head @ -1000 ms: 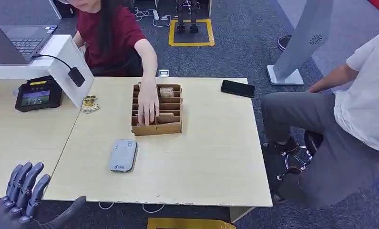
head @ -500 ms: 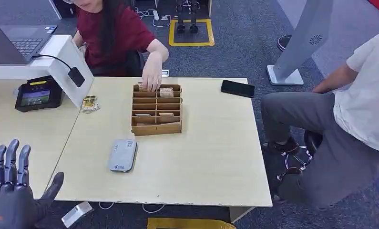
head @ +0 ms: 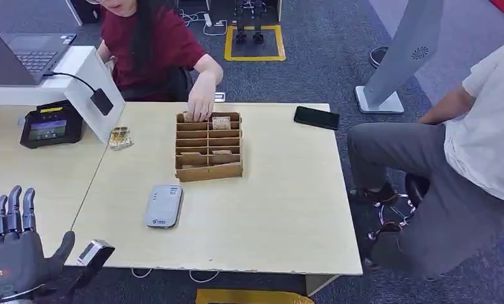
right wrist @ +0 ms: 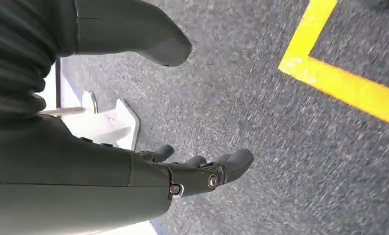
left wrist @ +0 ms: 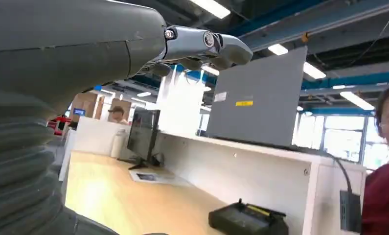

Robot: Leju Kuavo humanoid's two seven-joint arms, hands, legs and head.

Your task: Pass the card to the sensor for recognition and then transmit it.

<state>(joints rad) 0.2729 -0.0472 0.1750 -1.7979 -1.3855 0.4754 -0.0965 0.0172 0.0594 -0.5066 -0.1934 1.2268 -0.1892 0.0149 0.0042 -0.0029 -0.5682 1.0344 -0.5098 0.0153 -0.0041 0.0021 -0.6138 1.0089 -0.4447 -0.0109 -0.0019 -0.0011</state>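
A brown slotted card holder (head: 208, 166) stands mid-table with cards in it, one printed card (head: 221, 121) in its back row. A person in red has a hand (head: 201, 104) at that back row. The grey-white card reader (head: 163, 206) lies flat in front of the holder. My left hand (head: 13, 248) is raised at the table's near left corner, fingers spread upward, holding nothing; its fingers (left wrist: 202, 45) also show in the left wrist view. My right hand (right wrist: 202, 172) hangs over the carpet, fingers apart and empty.
A black payment terminal (head: 46, 125) sits on the left desk beside a white partition (head: 94, 79). A small packet (head: 119, 137) lies near it, and a black phone (head: 316, 117) at the far right corner. A seated person (head: 452, 152) is close to the table's right side.
The person's hand moved from the holder's front slots to its back row. My left hand shifted left and turned its fingers upright.
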